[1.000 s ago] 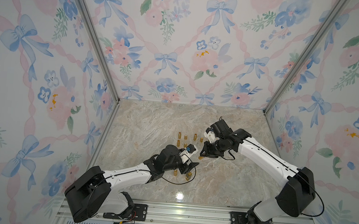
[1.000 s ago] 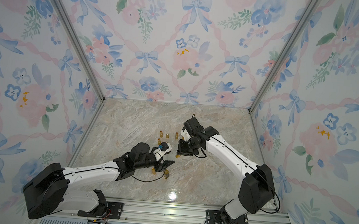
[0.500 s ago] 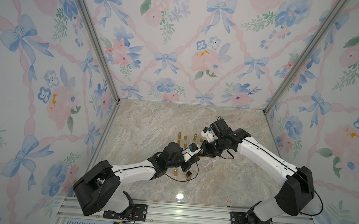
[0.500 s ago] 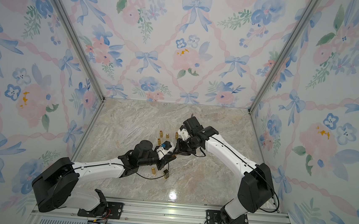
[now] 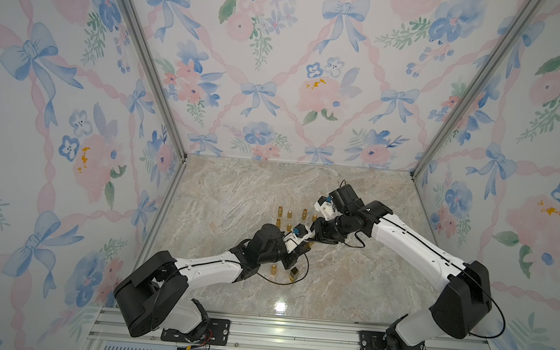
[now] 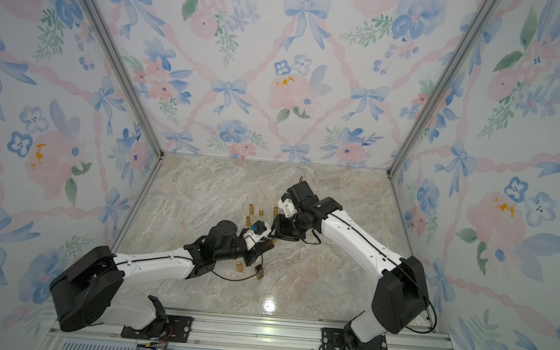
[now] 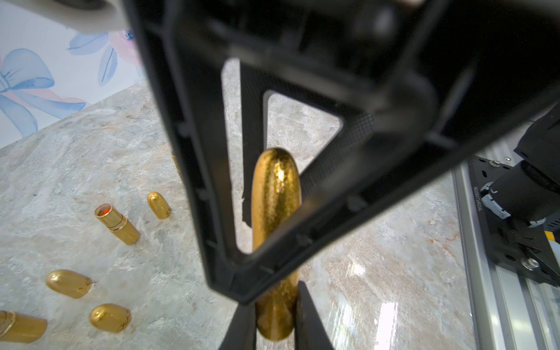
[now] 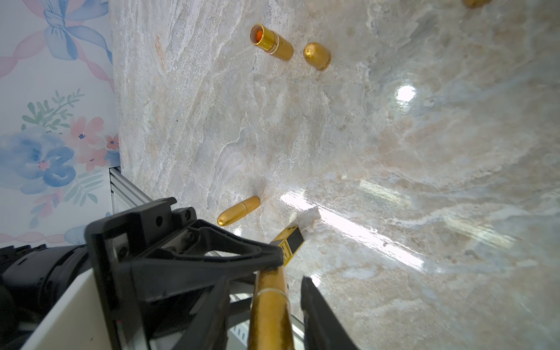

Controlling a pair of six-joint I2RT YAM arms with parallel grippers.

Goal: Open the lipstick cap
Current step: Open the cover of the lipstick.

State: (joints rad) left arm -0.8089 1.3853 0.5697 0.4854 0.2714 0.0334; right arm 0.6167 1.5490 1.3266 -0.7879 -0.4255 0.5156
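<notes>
A gold lipstick [image 7: 275, 212] hangs above the marble table [image 5: 349, 280] between my two grippers, small in both top views [image 5: 310, 244] [image 6: 272, 241]. My left gripper [image 7: 274, 321] is shut on its flat base end. The rounded cap end points away from it, into my right gripper. In the right wrist view the lipstick [image 8: 269, 312] runs between my right gripper's [image 8: 266, 285] fingers with a gap on each side, so those jaws stand open. A thin seam ring shows on the tube near the left gripper's fingertips. The cap is on.
Several gold lipsticks and loose caps [image 5: 290, 216] stand behind the grippers. An uncapped one [image 8: 271, 42] shows orange, with a cap [image 8: 317, 56] beside it. Below the left wrist stand a capped gold lipstick [image 5: 273, 270] and a square gold-black one [image 5: 294, 274].
My left gripper has shut on the lipstick's base. My right gripper, which held the lipstick, has parted its jaws.
</notes>
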